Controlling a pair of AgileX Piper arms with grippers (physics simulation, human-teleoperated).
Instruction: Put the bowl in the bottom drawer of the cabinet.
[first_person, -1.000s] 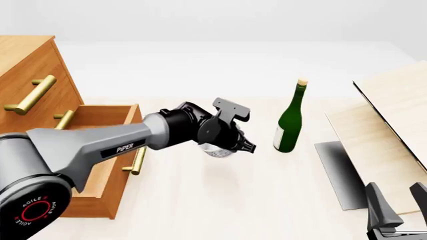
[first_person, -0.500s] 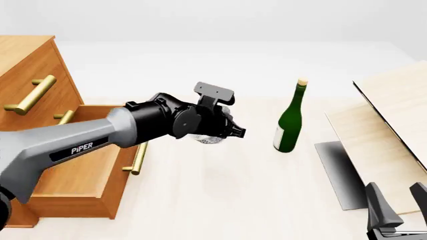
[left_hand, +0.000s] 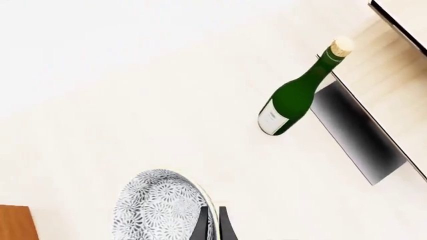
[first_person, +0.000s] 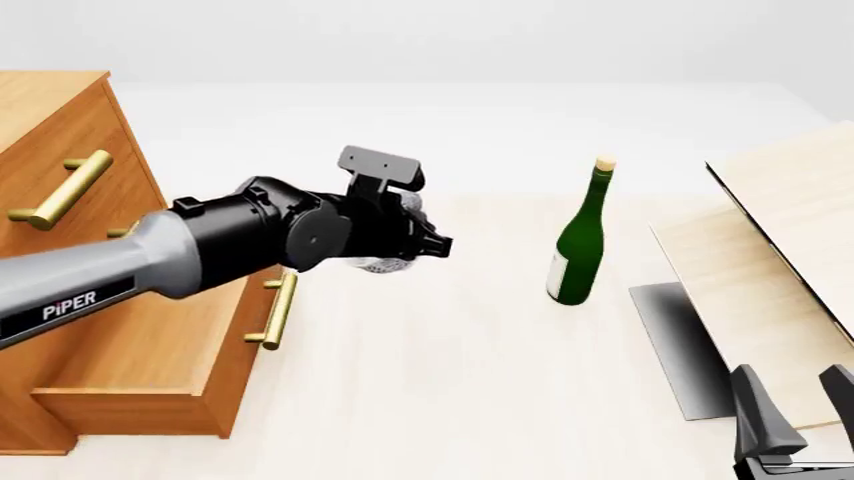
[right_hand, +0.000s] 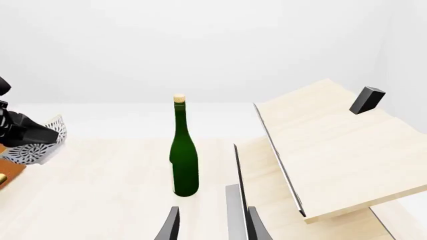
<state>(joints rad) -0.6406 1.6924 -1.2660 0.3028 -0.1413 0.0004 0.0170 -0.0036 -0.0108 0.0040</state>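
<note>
The bowl (first_person: 383, 265), small, white with grey speckles, hangs above the table with my left gripper (first_person: 430, 246) shut on its rim. In the left wrist view the bowl (left_hand: 162, 207) is tilted on its side and the closed fingers (left_hand: 202, 226) pinch its edge. It is just right of the front of the bottom drawer (first_person: 160, 345), which stands pulled out from the cabinet (first_person: 74, 165). The right wrist view shows the bowl (right_hand: 40, 144) at its far left. My right gripper (first_person: 797, 415) stays low at the near right, open and holding nothing.
A green bottle (first_person: 577, 245) stands upright right of the bowl. Pale wood panels (first_person: 774, 240) with a grey face (first_person: 674, 345) fill the right side. A brass handle (first_person: 276, 310) sticks out from the drawer front. A small black block (right_hand: 367, 99) sits on the upper panel.
My left arm has carried the bowl leftward and slightly up, from mid-table toward the open drawer's front. The right gripper has not moved.
</note>
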